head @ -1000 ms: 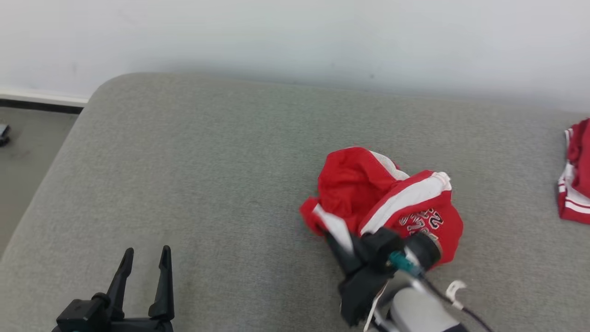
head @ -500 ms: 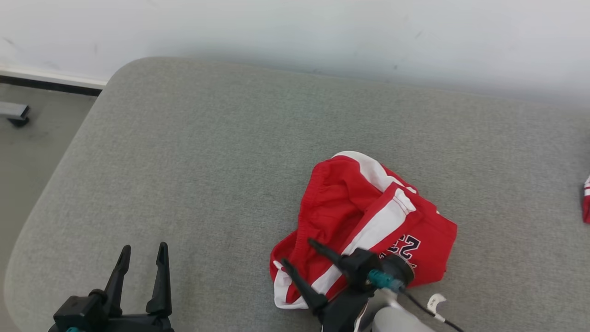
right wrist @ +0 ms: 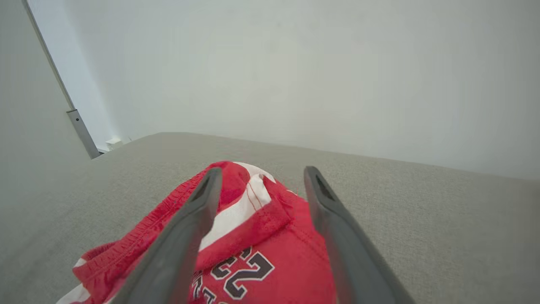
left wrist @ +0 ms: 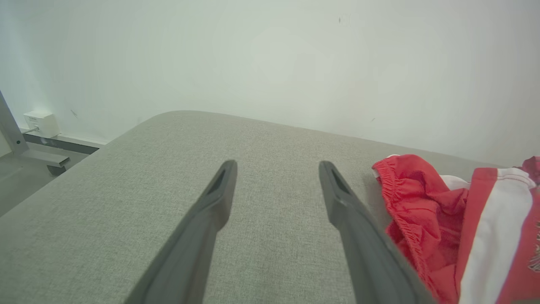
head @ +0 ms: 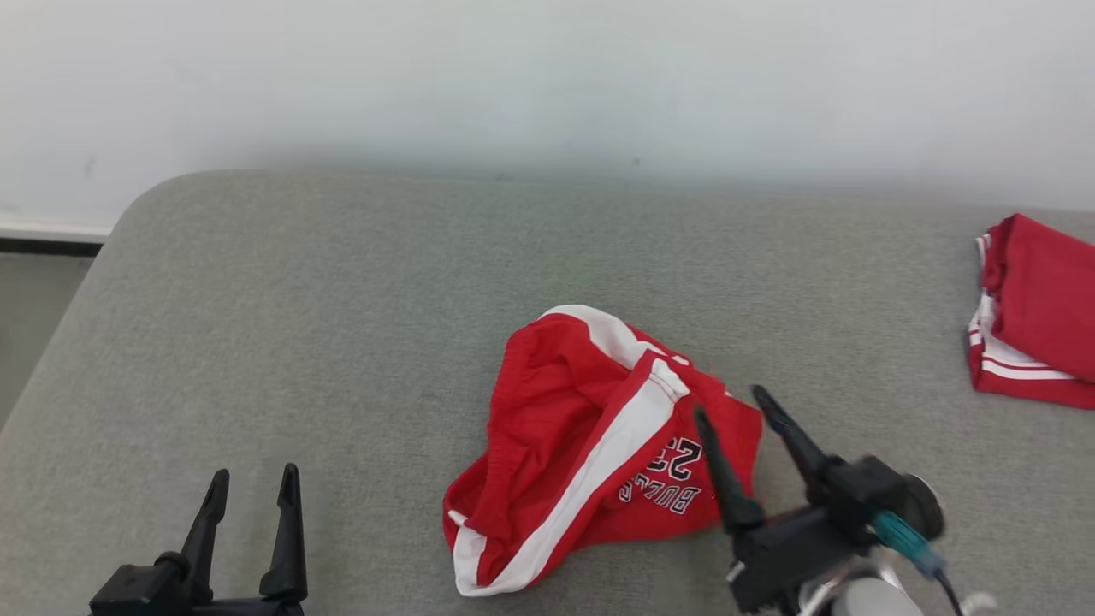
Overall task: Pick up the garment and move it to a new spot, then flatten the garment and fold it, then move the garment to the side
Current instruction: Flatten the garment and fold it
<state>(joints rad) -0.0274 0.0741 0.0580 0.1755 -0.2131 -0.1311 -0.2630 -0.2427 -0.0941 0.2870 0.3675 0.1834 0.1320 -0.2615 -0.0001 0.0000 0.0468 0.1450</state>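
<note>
Lying crumpled on grey cushion [head: 342, 299], red shorts [head: 547, 428] near gaping right pincer [head: 729, 402].

The crumpled garment [head: 565, 428] folds over itself, so its under layers and true outline lie hidden. One finger of the right claw [head: 729, 402] covers the edge of the printed number. That claw's wrist is blurred and cut by the bottom edge, as is the base of the left claw [head: 256, 472]. A second red garment [head: 1031, 316] runs off the right edge. In the left wrist view the garment runs off right and bottom, and a white box [left wrist: 41, 123] is too small to identify. In the right wrist view the print sits partly behind a finger and partly below the frame.
</note>
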